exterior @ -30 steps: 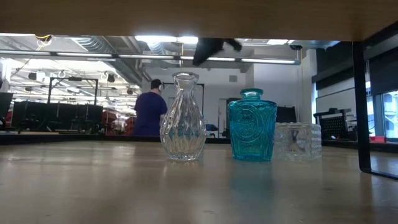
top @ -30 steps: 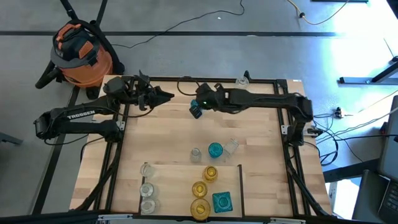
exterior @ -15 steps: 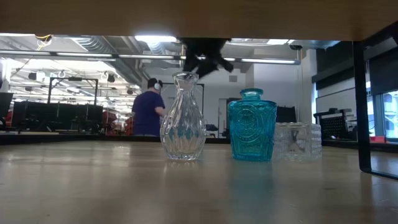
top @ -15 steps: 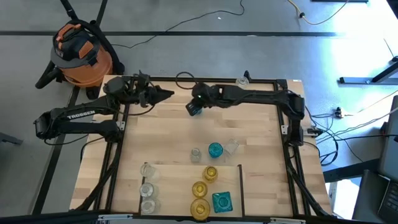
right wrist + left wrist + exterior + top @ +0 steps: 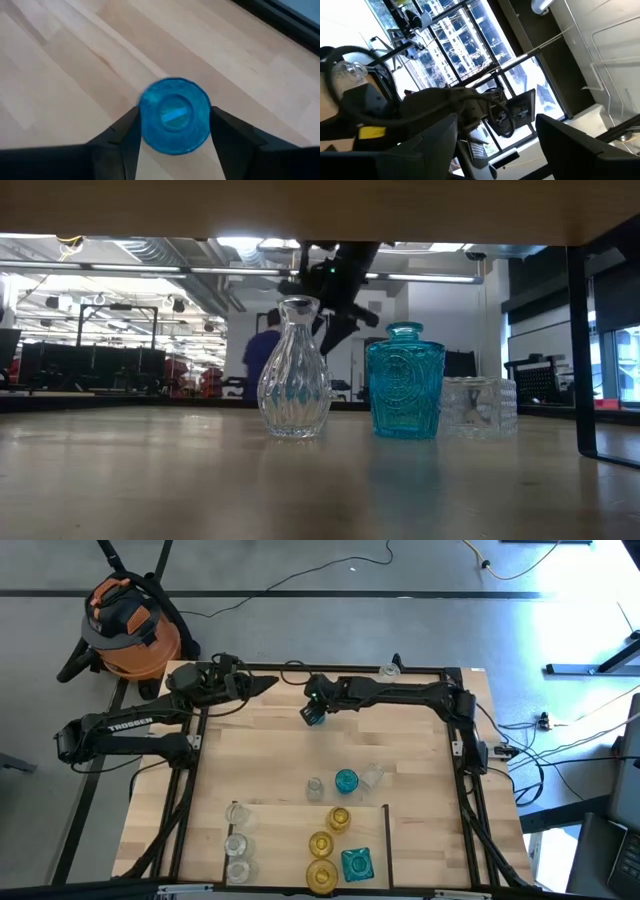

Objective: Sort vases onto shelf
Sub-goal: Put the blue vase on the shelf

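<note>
A round teal-blue vase (image 5: 174, 122), seen from above its mouth, sits between the fingers (image 5: 122, 145) of the right hand (image 5: 314, 716) over the far middle of the bench (image 5: 400, 740); whether those fingers grip it I cannot tell. On the shelf (image 5: 280, 850) at the near edge stand clear, amber and teal vases. The left hand (image 5: 262, 688) hangs at the far left, fingers wide.

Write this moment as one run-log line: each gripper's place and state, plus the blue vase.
right gripper: far table edge, around blue vase, grip unclear | left gripper: far-left table corner, open, empty | shelf: several vases placed
</note>
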You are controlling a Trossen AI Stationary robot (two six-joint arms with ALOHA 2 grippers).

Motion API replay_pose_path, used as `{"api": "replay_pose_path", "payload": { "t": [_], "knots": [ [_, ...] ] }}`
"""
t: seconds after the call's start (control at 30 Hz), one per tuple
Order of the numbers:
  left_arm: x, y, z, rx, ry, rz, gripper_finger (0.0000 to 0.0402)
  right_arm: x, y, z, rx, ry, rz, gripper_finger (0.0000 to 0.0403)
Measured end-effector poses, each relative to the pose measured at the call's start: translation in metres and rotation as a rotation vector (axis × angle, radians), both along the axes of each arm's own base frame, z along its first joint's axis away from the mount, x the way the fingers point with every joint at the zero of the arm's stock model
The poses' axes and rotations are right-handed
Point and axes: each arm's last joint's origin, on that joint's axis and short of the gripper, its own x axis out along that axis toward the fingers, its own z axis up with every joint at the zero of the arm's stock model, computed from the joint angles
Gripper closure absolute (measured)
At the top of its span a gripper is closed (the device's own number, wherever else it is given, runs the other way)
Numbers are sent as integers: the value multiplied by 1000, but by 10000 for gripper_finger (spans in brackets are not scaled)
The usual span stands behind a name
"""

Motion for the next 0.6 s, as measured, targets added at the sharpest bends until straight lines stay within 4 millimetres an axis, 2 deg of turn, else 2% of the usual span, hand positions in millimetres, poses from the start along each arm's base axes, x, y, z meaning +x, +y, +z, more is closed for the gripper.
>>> {"api": "replay_pose_path", "payload": {
  "t": [0.13, 0.33, 0.6],
  "knots": [
    [0, 0, 0, 0, -1, 0, 140, 4, -1, -9, -31, 23, 27, 244],
    [0, 0, 0, -24, -7, -6, 140, 11, -2, -17, -31, 12, 98, 339],
    [0, 0, 0, -72, -18, -19, 140, 10, 6, -13, -39, 26, 131, 340]
  ]
}}
